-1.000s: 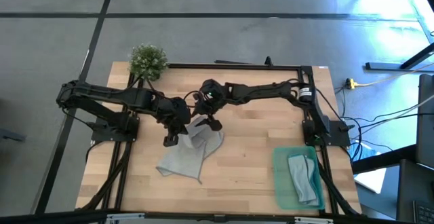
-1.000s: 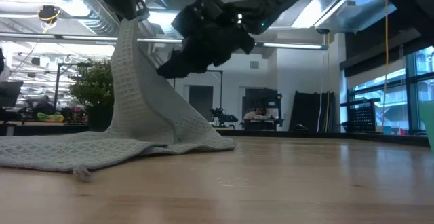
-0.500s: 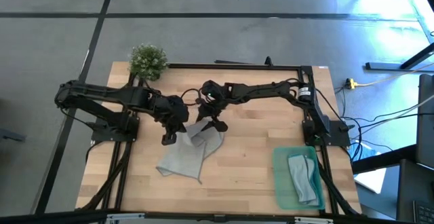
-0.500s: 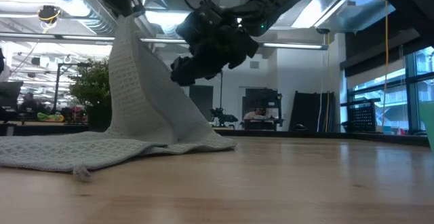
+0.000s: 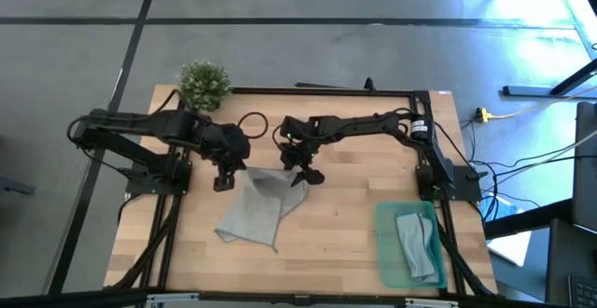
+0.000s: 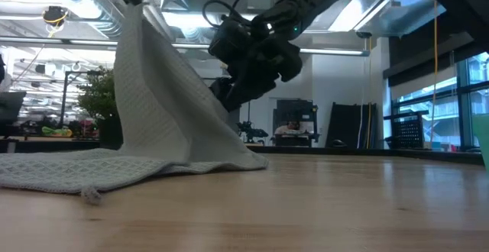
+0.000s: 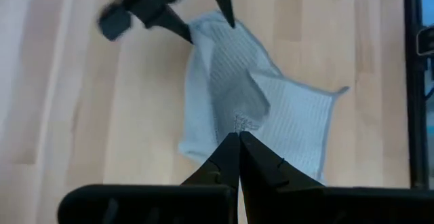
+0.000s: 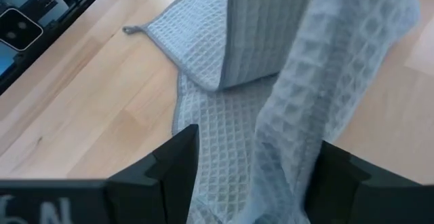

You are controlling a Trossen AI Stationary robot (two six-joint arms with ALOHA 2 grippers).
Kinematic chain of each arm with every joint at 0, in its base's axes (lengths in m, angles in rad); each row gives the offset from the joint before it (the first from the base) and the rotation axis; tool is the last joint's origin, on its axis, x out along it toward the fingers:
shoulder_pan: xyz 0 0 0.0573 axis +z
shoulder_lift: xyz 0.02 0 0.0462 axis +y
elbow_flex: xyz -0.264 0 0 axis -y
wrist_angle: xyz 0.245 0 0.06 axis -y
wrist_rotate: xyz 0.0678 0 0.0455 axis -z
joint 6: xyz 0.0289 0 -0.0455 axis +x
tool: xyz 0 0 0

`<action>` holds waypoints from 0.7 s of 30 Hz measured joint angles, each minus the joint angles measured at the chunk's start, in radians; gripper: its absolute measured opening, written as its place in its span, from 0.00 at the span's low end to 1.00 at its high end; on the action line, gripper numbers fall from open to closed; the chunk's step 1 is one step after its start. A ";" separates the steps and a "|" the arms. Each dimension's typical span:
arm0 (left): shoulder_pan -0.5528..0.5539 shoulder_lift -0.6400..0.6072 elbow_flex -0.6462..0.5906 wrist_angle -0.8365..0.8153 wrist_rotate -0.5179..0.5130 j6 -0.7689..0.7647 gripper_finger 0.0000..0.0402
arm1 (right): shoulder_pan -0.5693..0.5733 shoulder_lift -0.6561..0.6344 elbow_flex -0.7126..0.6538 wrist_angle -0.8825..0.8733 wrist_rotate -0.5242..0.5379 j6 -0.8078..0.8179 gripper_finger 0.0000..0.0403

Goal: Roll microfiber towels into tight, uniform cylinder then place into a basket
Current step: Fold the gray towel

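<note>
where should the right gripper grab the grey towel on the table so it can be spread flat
The left gripper already pinches one corner of the grey towel and holds it up, so the cloth hangs in a slanted sheet. The right gripper, open beside it, would best come from above and take the raised top edge near its own side. That edge is clear of the table.

Both arms reach in to meet over the far middle of the worktop.

The left arm stretches in from the left, and its gripper points down with fingers pressed together, pinching cloth. The right arm extends from the far right, elbow straightened, and its gripper also points down, just right of the left one, with fingers partly open and holding nothing.
</note>
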 joint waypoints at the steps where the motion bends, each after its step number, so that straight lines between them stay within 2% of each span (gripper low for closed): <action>1: 0.000 0.000 0.012 -0.008 -0.008 0.000 0.00 | 0.003 0.000 0.000 0.000 0.000 -0.001 0.54; 10: 0.000 0.000 0.100 -0.125 -0.072 -0.005 0.00 | 0.025 0.000 0.000 -0.026 0.003 0.013 0.54; 15: 0.000 0.000 0.152 -0.182 -0.114 -0.005 0.00 | 0.028 0.000 0.000 -0.046 0.093 0.064 0.54; 21: 0.000 0.000 0.224 -0.263 -0.166 -0.007 0.00 | 0.028 0.000 0.000 -0.052 0.100 0.063 0.54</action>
